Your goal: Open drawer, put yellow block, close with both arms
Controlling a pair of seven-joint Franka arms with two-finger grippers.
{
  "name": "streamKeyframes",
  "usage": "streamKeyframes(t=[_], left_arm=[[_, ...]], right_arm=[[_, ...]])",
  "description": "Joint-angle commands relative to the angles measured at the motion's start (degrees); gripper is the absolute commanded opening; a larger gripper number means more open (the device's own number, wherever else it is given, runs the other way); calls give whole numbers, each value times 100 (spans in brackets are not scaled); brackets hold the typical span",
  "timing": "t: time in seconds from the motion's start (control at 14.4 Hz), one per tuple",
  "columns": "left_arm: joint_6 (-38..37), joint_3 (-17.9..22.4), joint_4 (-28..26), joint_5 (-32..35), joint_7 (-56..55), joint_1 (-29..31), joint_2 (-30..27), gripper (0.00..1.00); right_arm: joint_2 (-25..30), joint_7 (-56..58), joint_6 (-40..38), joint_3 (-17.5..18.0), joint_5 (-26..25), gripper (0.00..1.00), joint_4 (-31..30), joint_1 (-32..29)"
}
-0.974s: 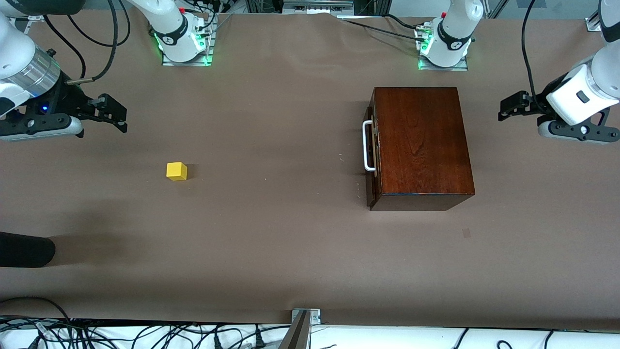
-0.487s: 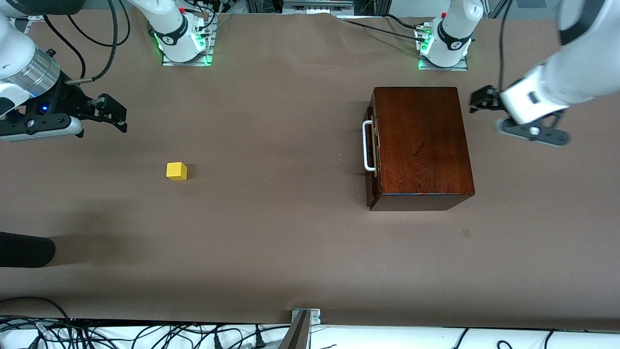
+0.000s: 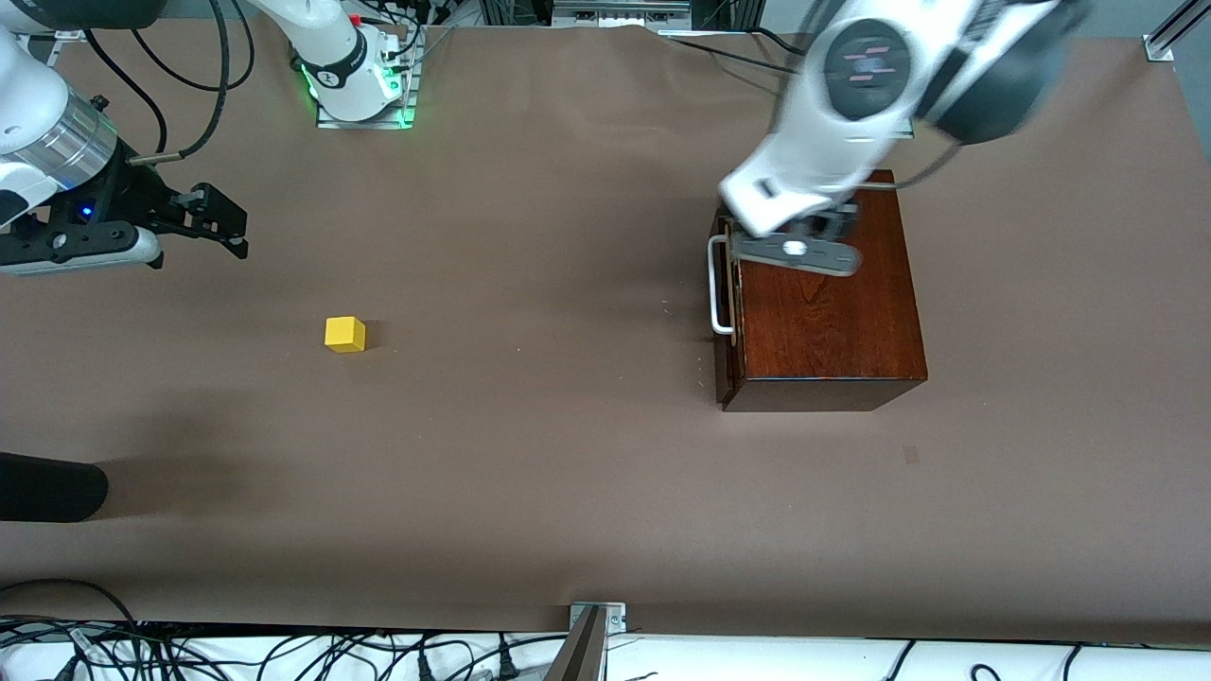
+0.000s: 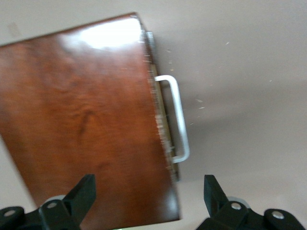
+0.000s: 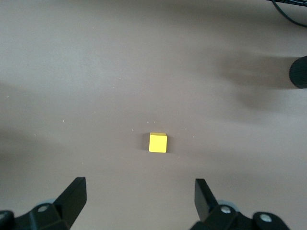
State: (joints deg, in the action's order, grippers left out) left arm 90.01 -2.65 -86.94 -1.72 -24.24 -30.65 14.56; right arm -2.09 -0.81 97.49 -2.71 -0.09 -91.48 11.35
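Observation:
The drawer is shut inside the dark mahogany box [image 3: 823, 312], and its white bar handle [image 3: 721, 284] faces the right arm's end of the table. My left gripper [image 3: 819, 225] hangs open and empty over the box top, near the handle edge. In the left wrist view the box [image 4: 86, 129] and handle [image 4: 177, 117] lie below the open left gripper [image 4: 147, 191]. The yellow block [image 3: 344, 334] sits on the table toward the right arm's end. My right gripper [image 3: 227, 229] waits open above the table near it. The right wrist view shows the block [image 5: 158, 143] ahead of the open right gripper [image 5: 139, 194].
A dark rounded object [image 3: 47, 487] pokes in at the right arm's end, nearer to the front camera than the block; it also shows in the right wrist view [image 5: 298, 72]. The arm bases [image 3: 359, 76] stand along the table's back edge. Cables lie along the front edge.
My left arm has swung in from the left arm's end of the table to over the box. The right arm, block and drawer have not moved.

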Motion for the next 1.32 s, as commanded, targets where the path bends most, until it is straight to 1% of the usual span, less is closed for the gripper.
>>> streamKeyframes(t=[0.0,0.14,0.21,0.28,0.42,0.63,0.84,0.97,1.25], left_arm=[[278,46,73,146,-737,-204,336,100],[709,37,-42,146,-1072,-397,546,100],[745,37,-51,155,-1274,-485,661,100],[859,37,-68,285,-1415,-564,749,100],[1113,37,-261,855,-1722,-827,924,100],[1562,37,-630,1278,-2232,-1109,1127,100],[1677,28,-929,1692,-2426,-1136,1189,100],[1791,28,-1070,1754,-2453,-1118,1180,100],[1809,28,-1097,1754,-2471,-1109,1215,100]], right_arm=[[-46,72,-72,25,79,100,131,-53],[-46,72,-116,25,79,100,131,-53],[-46,63,-116,25,79,100,131,-53],[-46,63,-107,34,79,100,131,-53],[-46,63,-107,34,70,100,131,-45],[-46,72,-107,34,79,100,131,-45],[-46,72,-107,34,70,100,131,-45],[-46,90,-116,34,79,100,131,-53],[-46,55,-107,34,70,100,131,-36]])
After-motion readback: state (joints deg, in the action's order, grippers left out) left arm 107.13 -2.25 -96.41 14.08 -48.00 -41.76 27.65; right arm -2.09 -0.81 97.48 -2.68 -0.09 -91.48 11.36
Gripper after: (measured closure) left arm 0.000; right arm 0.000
